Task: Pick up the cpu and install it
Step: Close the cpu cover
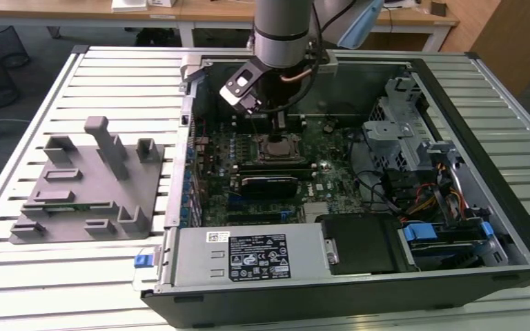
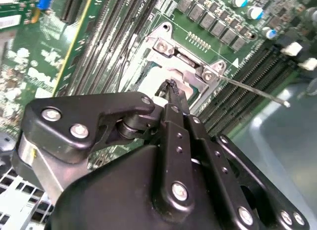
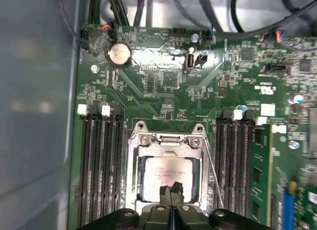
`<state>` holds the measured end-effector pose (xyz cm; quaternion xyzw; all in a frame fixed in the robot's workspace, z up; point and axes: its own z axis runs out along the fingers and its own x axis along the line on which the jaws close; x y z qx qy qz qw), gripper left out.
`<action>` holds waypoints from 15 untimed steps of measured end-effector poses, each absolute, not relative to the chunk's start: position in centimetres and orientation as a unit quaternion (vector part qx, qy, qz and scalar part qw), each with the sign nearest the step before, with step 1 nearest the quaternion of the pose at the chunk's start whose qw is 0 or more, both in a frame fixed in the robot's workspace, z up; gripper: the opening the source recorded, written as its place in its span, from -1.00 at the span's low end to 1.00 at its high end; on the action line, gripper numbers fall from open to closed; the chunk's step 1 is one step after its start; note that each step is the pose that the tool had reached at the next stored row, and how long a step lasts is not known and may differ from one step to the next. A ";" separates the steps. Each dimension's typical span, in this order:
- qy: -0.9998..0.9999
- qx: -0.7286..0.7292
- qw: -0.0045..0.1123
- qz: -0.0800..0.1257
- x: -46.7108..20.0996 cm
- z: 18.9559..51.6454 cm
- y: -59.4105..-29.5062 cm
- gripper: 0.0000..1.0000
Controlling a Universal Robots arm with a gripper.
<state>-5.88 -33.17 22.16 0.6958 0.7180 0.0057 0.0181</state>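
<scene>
Pincer [image 3: 172, 191] fingertips were pressed together with nothing between them, directly over the cpu [image 3: 166, 171]. The first wrist view looked straight down: the cpu lay flat in the socket, pale metal top up, enclosed by the metal frame [image 3: 131, 175]. The dark tips overlapped the cpu's near edge; contact with its top could not be judged. Rows of memory slots [image 3: 99, 161] ran along both sides of the socket, and a coin cell [image 3: 119, 54] sat further up the motherboard [image 3: 163, 91].

The second wrist view looked along the pincer [image 2: 171, 89] from behind its black linkage. It showed the frame [image 2: 185, 67] at a slant, and the thin wire lever [image 2: 252, 91] reaching out past the socket with its far end free. Whether the frame was latched could not be told.

The exterior view gave the wider setting: an open computer case [image 1: 513, 172] lying on a slatted tabletop [image 1: 63, 289], with a grey plastic fixture [image 1: 90, 193] right beside it on the exterior view's left. There the cpu [image 1: 277, 147] sat mid-board in its socket.

Arm [image 1: 283, 31] pose: it descended near-vertically from above the case's far wall, wrist pointing down, with the pincer [image 1: 281, 128] reaching into the case just above the socket.
</scene>
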 end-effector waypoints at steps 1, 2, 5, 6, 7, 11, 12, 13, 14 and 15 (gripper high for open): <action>0.718 0.696 0.018 0.006 -5.9 22.2 -33.2 -0.79; 0.718 0.696 0.018 0.006 -5.9 22.2 -33.2 -0.79; 0.718 0.696 0.018 0.006 -5.8 22.2 -33.3 -0.79; 0.718 0.696 0.018 0.006 -5.7 22.2 -33.3 -0.79; 0.718 0.696 0.018 0.006 -5.6 22.2 -33.3 -0.79; 0.718 0.696 0.018 0.006 -5.3 22.2 -33.3 -0.79; 0.718 0.696 0.018 0.006 -5.2 22.2 -33.3 -0.79; 0.718 0.696 0.018 0.006 -5.2 22.2 -33.3 -0.79; 0.718 0.696 0.018 0.006 -5.2 22.2 -33.3 -0.79; 0.718 0.696 0.018 0.006 -5.1 22.2 -33.3 -0.79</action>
